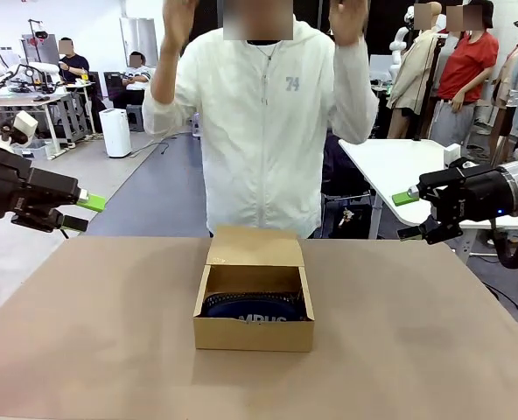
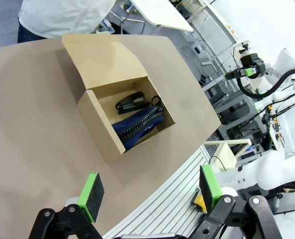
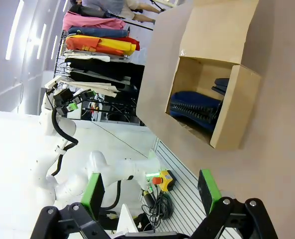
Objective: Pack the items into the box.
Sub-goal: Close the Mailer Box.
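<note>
Pouch (image 2: 137, 125) and stapler (image 2: 131, 102) lie in the open box (image 2: 100, 125) on the table (image 1: 416, 332). Left gripper (image 1: 84, 213) and right gripper (image 1: 408, 215) hover either side, jaws spread.

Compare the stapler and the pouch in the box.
The small black stapler is shorter and slimmer than the navy blue zippered fabric pouch. The stapler is plain black; the pouch bears white lettering. The stapler lies nearer the flap hinge, the pouch nearer the opposite wall. Both lie inside the open brown cardboard box.
</note>
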